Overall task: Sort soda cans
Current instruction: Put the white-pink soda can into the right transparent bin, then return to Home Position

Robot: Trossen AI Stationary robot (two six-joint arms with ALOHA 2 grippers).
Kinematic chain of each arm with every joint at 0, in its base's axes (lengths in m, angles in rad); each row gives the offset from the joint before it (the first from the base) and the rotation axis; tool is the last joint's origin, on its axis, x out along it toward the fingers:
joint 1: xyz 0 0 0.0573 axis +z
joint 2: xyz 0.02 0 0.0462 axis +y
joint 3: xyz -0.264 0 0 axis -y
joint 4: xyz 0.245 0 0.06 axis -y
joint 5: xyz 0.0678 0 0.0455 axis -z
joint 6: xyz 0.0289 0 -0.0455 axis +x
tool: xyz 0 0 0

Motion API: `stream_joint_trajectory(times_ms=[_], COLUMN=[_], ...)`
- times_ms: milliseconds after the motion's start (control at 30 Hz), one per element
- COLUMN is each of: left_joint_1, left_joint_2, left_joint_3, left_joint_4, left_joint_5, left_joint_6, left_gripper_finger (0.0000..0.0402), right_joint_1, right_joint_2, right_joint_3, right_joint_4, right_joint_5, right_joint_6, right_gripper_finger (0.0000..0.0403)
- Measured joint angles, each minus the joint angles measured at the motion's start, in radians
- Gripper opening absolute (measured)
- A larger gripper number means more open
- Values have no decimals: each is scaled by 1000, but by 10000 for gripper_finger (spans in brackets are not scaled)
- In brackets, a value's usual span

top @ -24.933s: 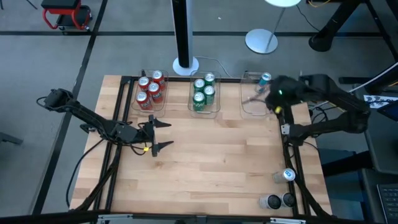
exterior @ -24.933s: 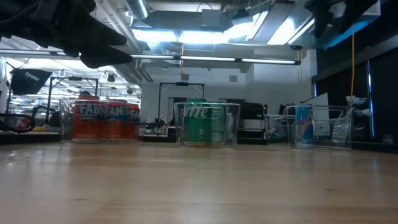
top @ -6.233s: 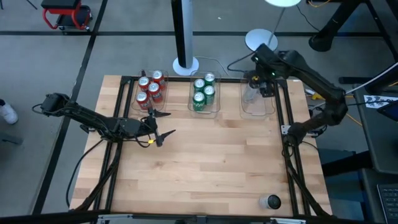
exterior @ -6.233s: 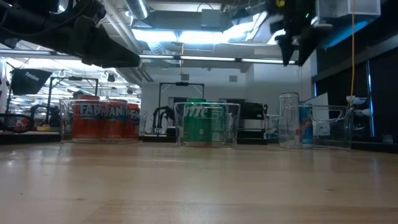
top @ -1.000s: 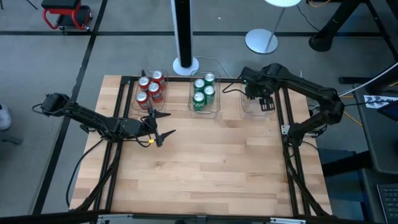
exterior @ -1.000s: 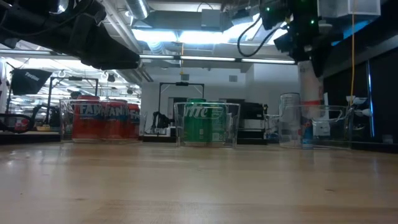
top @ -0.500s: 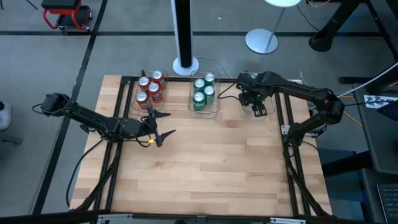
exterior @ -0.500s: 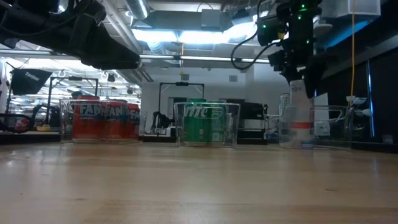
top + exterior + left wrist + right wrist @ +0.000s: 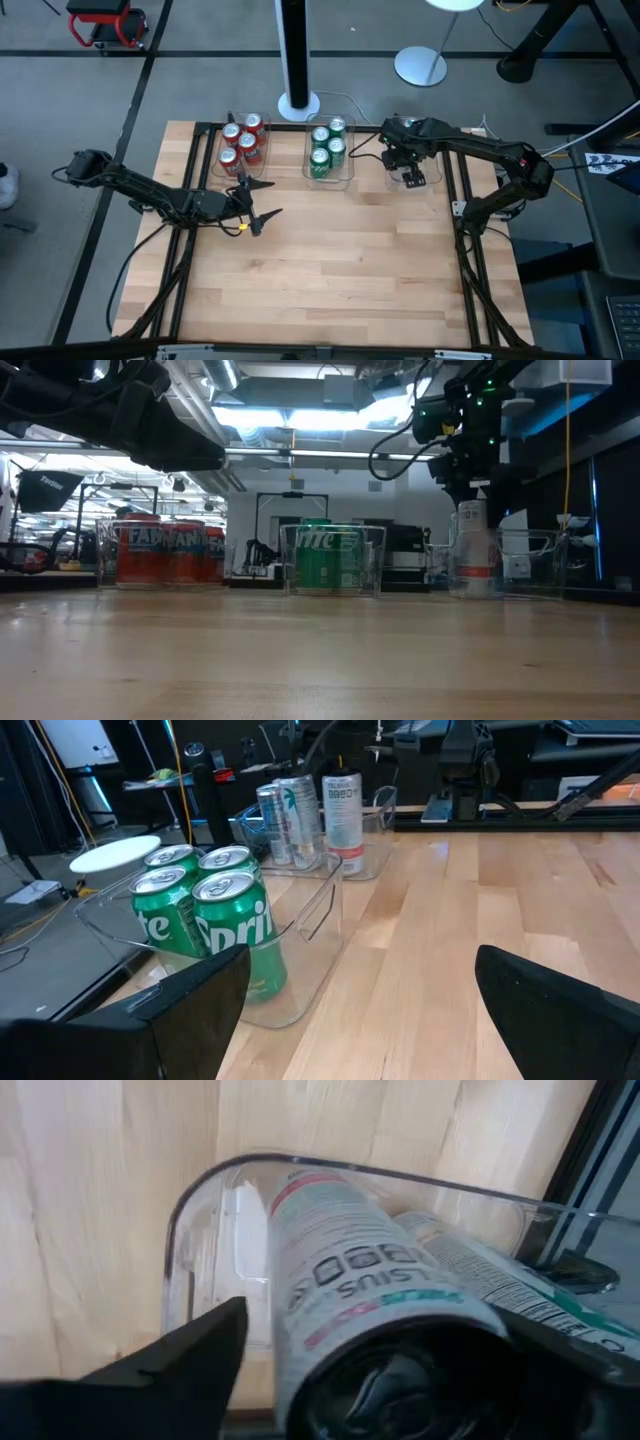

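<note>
Left side first: my left gripper [image 9: 262, 203] hangs over the table [image 9: 350, 280] just in front of the left bin [image 9: 215, 165]. Its fingers are spread wide, with nothing between them.

The left bin holds four red cans [image 9: 240, 145], all upright with their silver tops up.

The middle bin [image 9: 349, 172] holds four green cans [image 9: 326, 147], also upright and packed close together. The left wrist view shows them near at hand through the clear wall.

On the right, my right gripper [image 9: 410, 168] is down over the right bin [image 9: 530, 565], at the table's far edge. Under it a silver can with a red band [image 9: 474, 555] stands upright inside that bin. The low view has the can's base down at the bin floor.

The right wrist view has this can [image 9: 370, 1280] sitting between the two dark fingers [image 9: 190, 1365], and another silver can [image 9: 490, 1285] lies close beside it in the same bin. I cannot tell whether the fingers are pressing on the can or standing just clear of it.

The left wrist view, looking across, shows two more silver cans [image 9: 285, 820] just beside the banded one in that bin.
</note>
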Motion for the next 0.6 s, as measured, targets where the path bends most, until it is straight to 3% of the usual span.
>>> stream_joint_trajectory(times_ms=[167, 600], left_joint_1=[0, 0], left_joint_2=[0, 0], left_joint_3=[0, 0], left_joint_4=[0, 0], left_joint_5=[0, 0], left_joint_6=[1, 3], left_gripper_finger=[375, 375], right_joint_1=[0, 19], right_joint_2=[-1, -81], right_joint_3=[22, 290], right_joint_4=[-13, -189], right_joint_5=[19, 25], right_joint_6=[-38, -15], right_gripper_finger=[391, 369])
